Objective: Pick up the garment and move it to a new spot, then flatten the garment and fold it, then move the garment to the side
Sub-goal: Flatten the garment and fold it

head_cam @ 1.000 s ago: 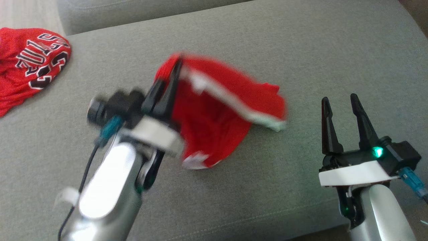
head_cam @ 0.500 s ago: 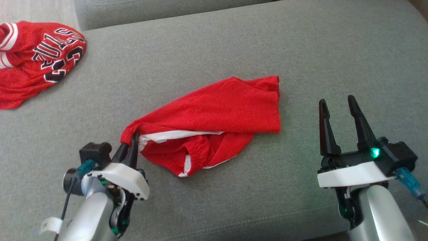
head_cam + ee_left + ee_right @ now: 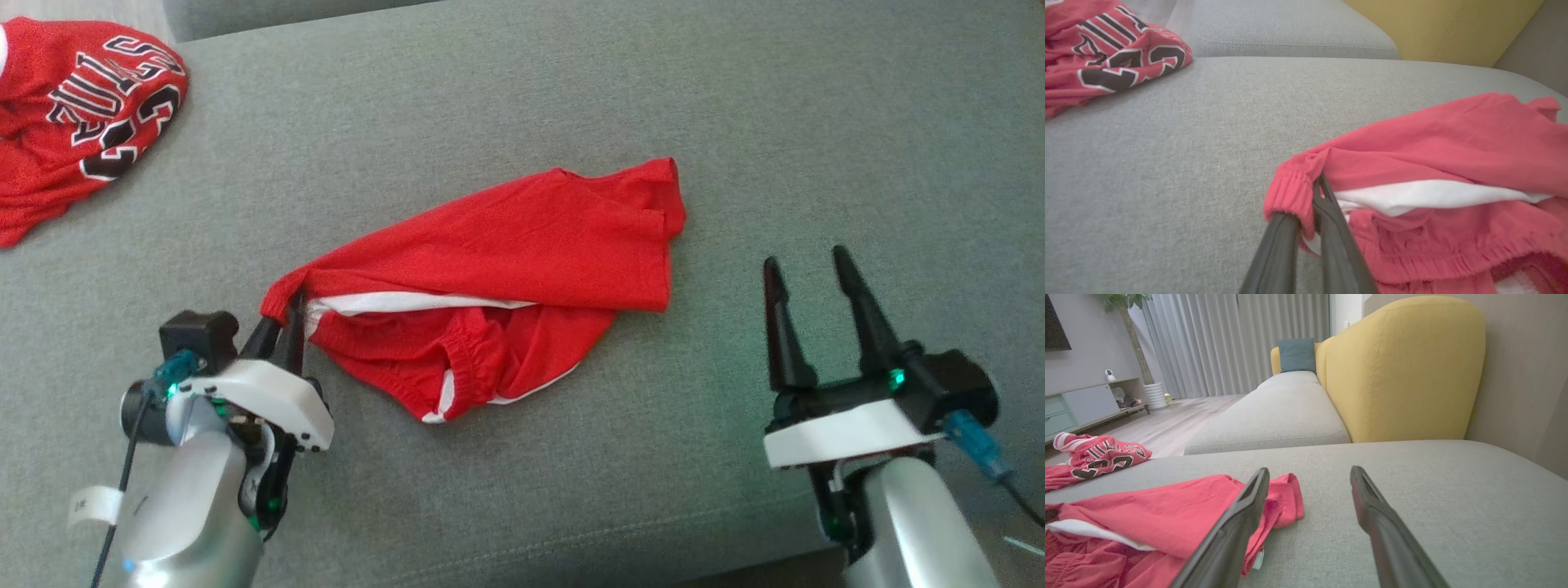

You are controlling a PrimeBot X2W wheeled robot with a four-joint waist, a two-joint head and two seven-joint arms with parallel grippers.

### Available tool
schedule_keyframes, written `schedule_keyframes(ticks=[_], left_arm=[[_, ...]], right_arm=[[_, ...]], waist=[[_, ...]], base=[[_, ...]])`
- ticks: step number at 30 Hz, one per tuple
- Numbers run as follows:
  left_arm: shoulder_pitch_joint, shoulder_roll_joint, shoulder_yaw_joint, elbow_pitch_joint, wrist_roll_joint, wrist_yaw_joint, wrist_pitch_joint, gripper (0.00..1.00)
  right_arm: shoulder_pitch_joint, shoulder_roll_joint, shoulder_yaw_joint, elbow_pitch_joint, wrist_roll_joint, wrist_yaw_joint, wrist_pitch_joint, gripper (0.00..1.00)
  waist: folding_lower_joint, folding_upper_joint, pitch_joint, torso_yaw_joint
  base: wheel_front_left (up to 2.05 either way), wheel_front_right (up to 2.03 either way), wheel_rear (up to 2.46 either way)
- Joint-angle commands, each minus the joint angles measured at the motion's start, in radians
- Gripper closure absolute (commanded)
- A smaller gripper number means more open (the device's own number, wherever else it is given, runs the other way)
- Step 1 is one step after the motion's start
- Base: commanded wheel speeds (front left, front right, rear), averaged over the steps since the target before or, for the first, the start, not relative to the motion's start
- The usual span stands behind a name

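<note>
Another garment (image 3: 82, 106), a red jersey with black white-outlined lettering, lies crumpled at the far left of the grey sofa seat, well away from both grippers; it also appears in the left wrist view (image 3: 1114, 53) and the right wrist view (image 3: 1098, 457). My left gripper (image 3: 286, 306) is shut on the ribbed corner of the garment, a plain red cloth (image 3: 522, 245) with a white inner band, which lies stretched across the seat's middle. The pinch is plain in the left wrist view, at the gripper (image 3: 1318, 183) on the cloth (image 3: 1433, 139). My right gripper (image 3: 802, 257) stands open to the cloth's right, holding nothing.
The grey seat cushion (image 3: 490, 82) stretches wide behind and around the cloth; its front edge (image 3: 571, 547) runs just before my arms. A yellow backrest (image 3: 1400, 371) rises behind the seat, with a second grey cushion (image 3: 1274, 420) further along.
The left gripper has come down and toward the lower left, drawing the plain red cloth from a lifted bunch into a long spread on the seat. The head view shifted slightly. The right gripper came down a little.
</note>
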State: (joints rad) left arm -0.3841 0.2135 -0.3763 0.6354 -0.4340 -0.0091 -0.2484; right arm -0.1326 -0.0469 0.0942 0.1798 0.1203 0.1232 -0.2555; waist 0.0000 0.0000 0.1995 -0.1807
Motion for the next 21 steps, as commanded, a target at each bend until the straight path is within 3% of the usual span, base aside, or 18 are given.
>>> schedule_keyframes(ticks=[1, 13, 21], left_arm=[[-0.029, 0.017, 0.040, -0.010, -0.006, -0.003, -0.012, 0.00], [0.059, -0.028, 0.069, -0.089, 0.019, -0.017, -0.013, 0.00], [0.220, -0.067, 0.113, -0.298, 0.054, 0.003, -0.013, 0.00]], right_arm=[[-0.026, -0.003, 0.036, -0.012, -0.007, 0.008, -0.006, 0.00], [-0.041, -0.003, 0.074, 0.096, -0.010, 0.008, -0.006, 0.00], [-0.124, -0.003, 0.107, 0.257, -0.038, 0.008, -0.006, 0.00]], waist=[[0.0000, 0.0000, 0.001, 0.005], [0.0000, 0.0000, -0.040, 0.061], [0.0000, 0.0000, -0.067, 0.110]], base=[[0.00, 0.00, 0.00], [0.00, 0.00, 0.00], [0.00, 0.00, 0.00]])
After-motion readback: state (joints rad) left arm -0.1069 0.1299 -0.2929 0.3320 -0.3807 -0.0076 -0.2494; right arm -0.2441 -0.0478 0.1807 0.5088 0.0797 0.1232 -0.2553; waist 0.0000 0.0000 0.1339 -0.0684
